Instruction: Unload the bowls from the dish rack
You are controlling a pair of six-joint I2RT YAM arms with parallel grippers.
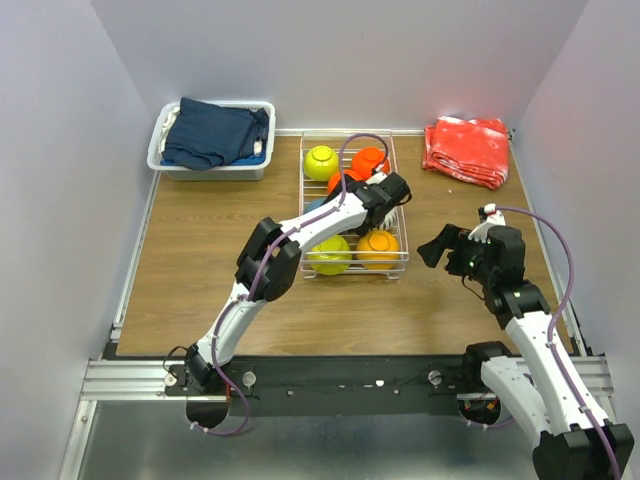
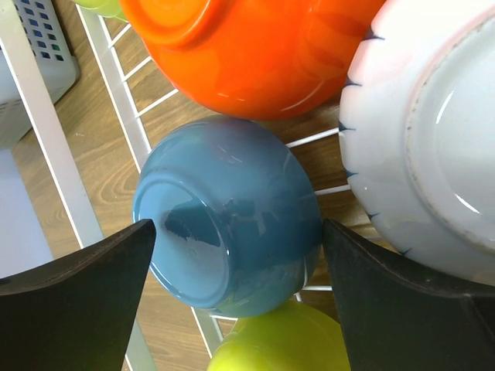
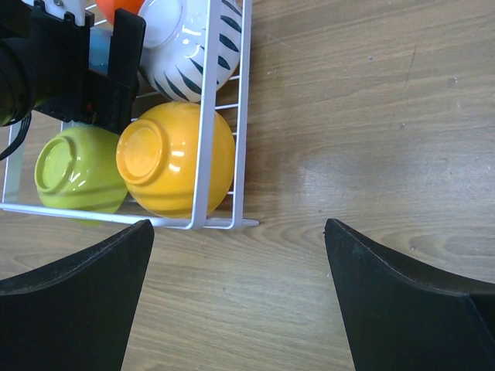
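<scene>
Around the blue bowl point(image 2: 228, 220), left tool point(image 2: 238, 226) wide open

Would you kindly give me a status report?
Left gripper open, straddling blue bowl in dish rack. Right gripper open, over table. Striped bowl crowds close.

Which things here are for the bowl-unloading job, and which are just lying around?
For the job:
dish rack
blue bowl, between the open left gripper
yellow-green bowls
orange bowl
red-orange bowl
striped white bowl

Just lying about:
white bin of dark-blue cloth
red cloth
</scene>
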